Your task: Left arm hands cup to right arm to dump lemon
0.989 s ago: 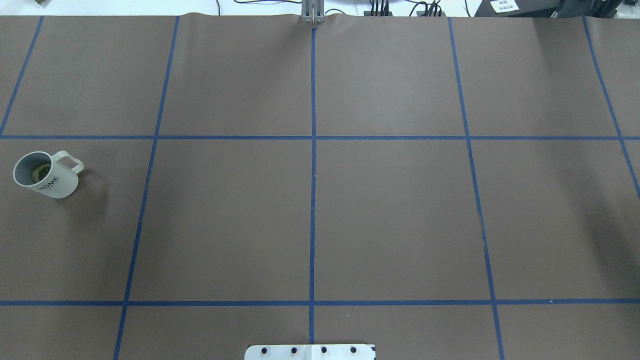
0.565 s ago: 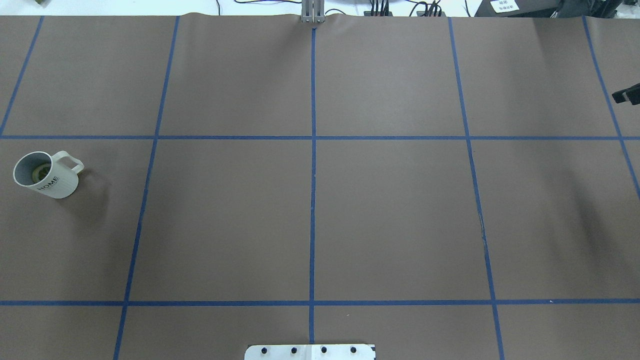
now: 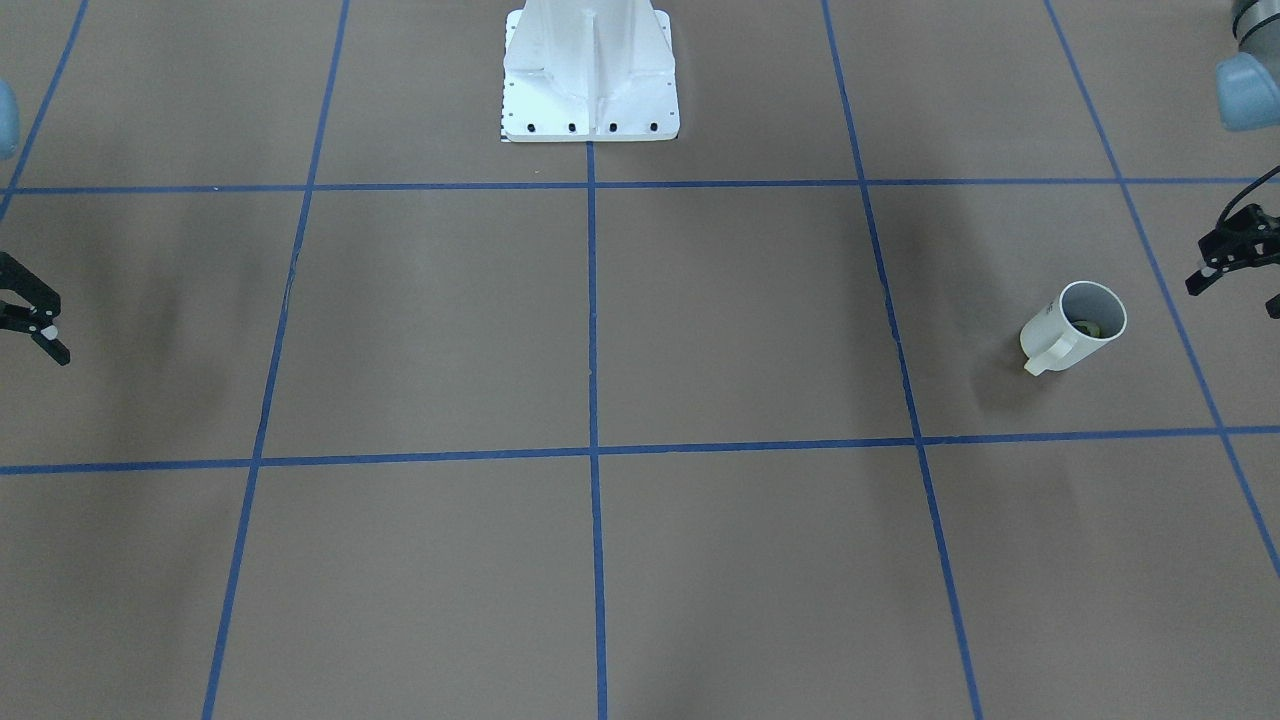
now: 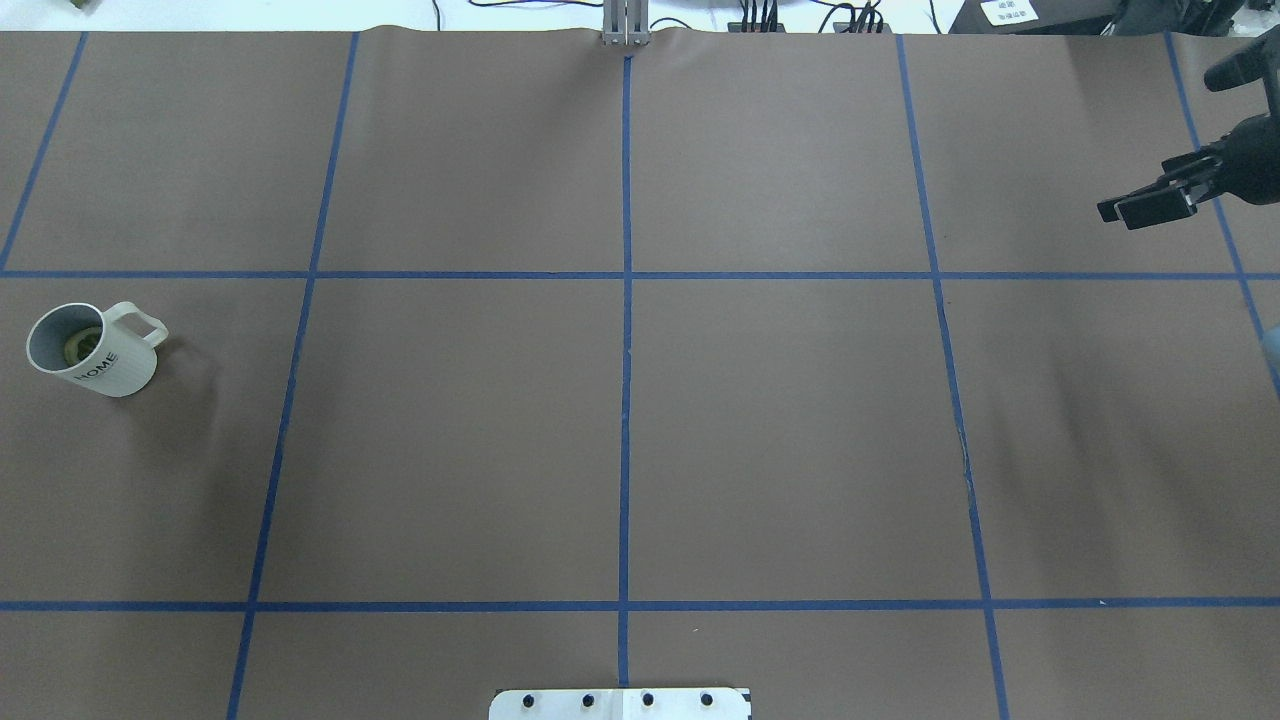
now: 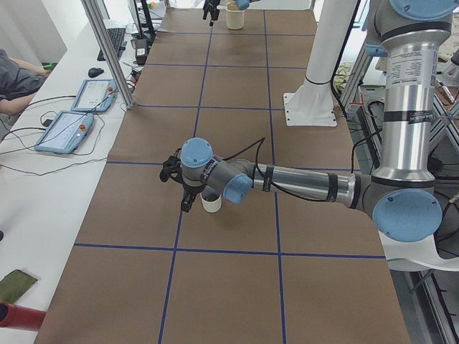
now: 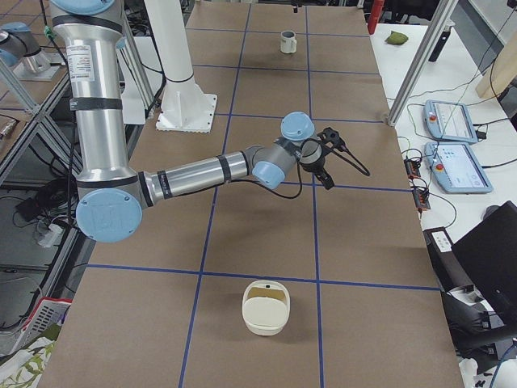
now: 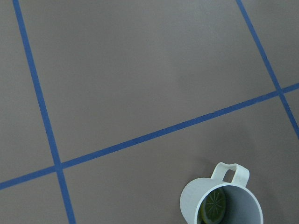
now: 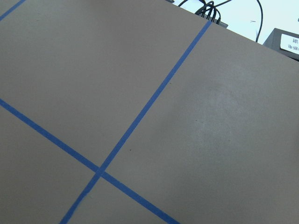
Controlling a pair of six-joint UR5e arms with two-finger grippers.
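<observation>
The white cup point(image 4: 92, 352) stands upright at the table's far left, handle to the right, with "HOME" on its side. The lemon point(image 4: 78, 347) lies inside it, and the left wrist view looks down on the cup point(image 7: 222, 203) and the lemon point(image 7: 214, 205). In the front-facing view my left gripper point(image 3: 1234, 292) hangs open just beside the cup point(image 3: 1078, 325), not touching it. Far across the table, my right gripper point(image 4: 1125, 212) is open and empty over the far right squares; the front-facing view catches the same gripper point(image 3: 58, 328) at its left edge.
Brown paper with a blue tape grid point(image 4: 626, 400) covers the table. The white robot base point(image 3: 590, 75) stands at the near middle edge. A cream lidded container point(image 6: 266, 307) sits at the table's right end. Tablets and cables point(image 5: 72, 122) lie on the side bench.
My right gripper has come in from the right edge and moved further over the table. The cup and lemon have not moved.
</observation>
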